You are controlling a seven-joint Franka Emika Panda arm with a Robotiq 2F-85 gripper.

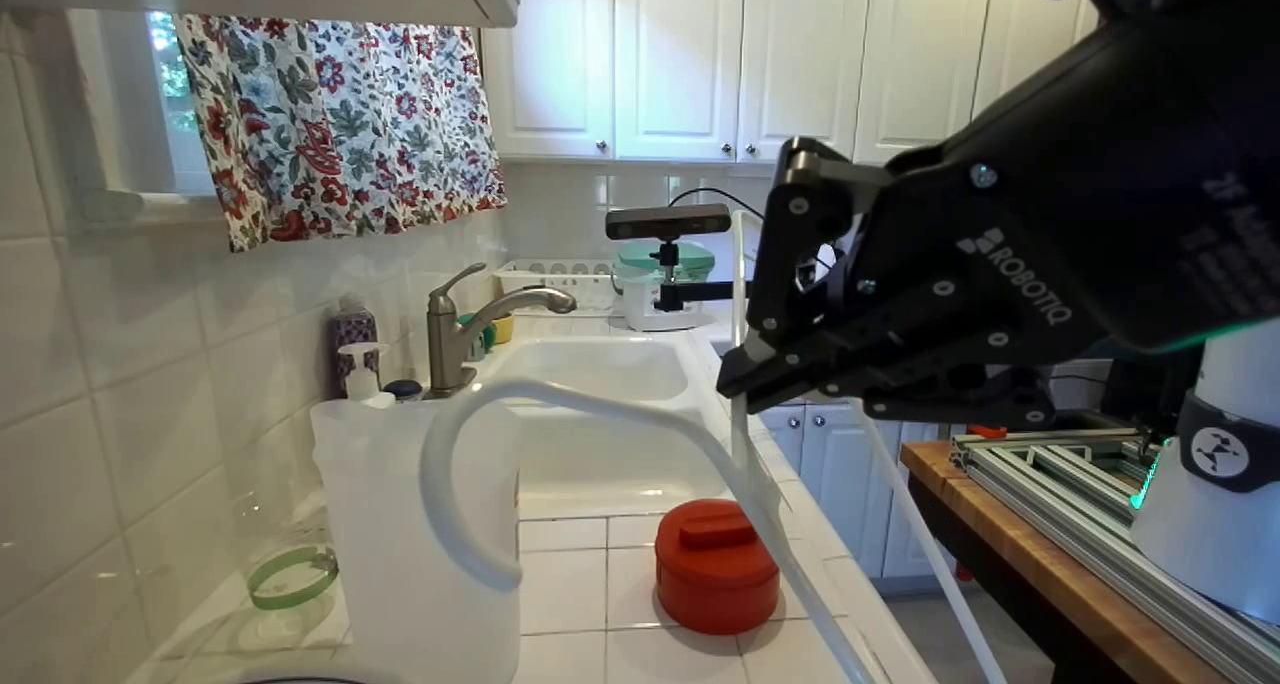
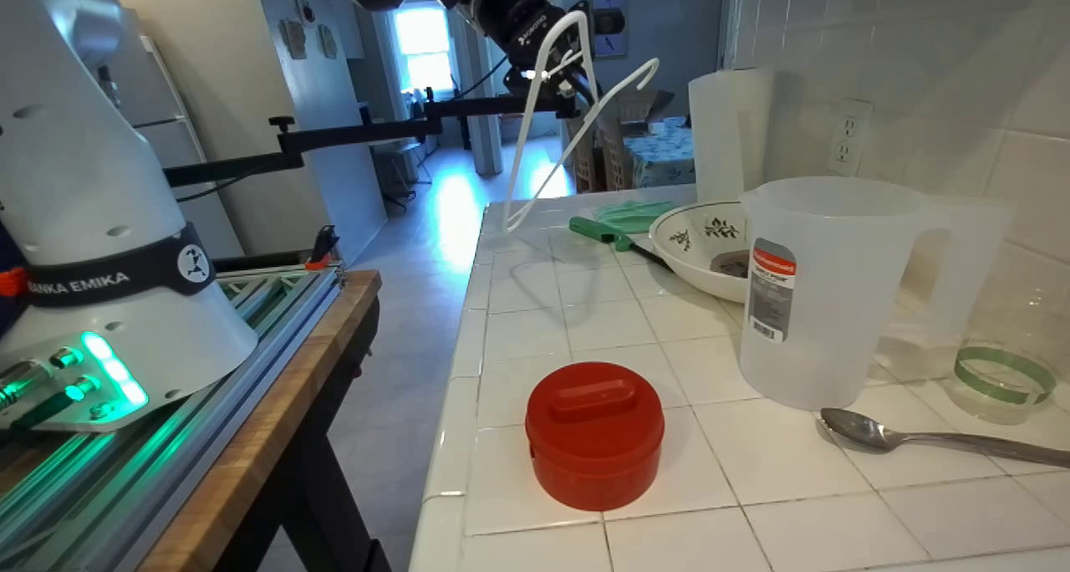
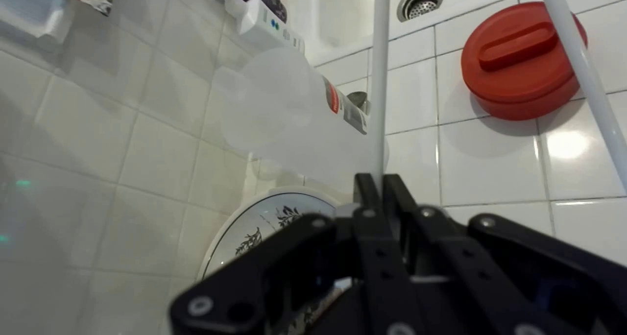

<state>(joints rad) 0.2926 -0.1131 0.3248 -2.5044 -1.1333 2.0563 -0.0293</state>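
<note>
Gripper [image 1: 745,381] grasps a white bent rod [image 1: 650,416] above the counter [image 1: 560,574] in an exterior view. In an exterior view, the rod hangs beyond a red container [image 2: 595,438]. In the wrist view, fingertips [image 3: 363,187] clench it, a pitcher [image 3: 289,112] behind.

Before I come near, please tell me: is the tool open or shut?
The tool is shut on the white hanger: in the wrist view, its fingers stand close together with one bar between them.
</note>
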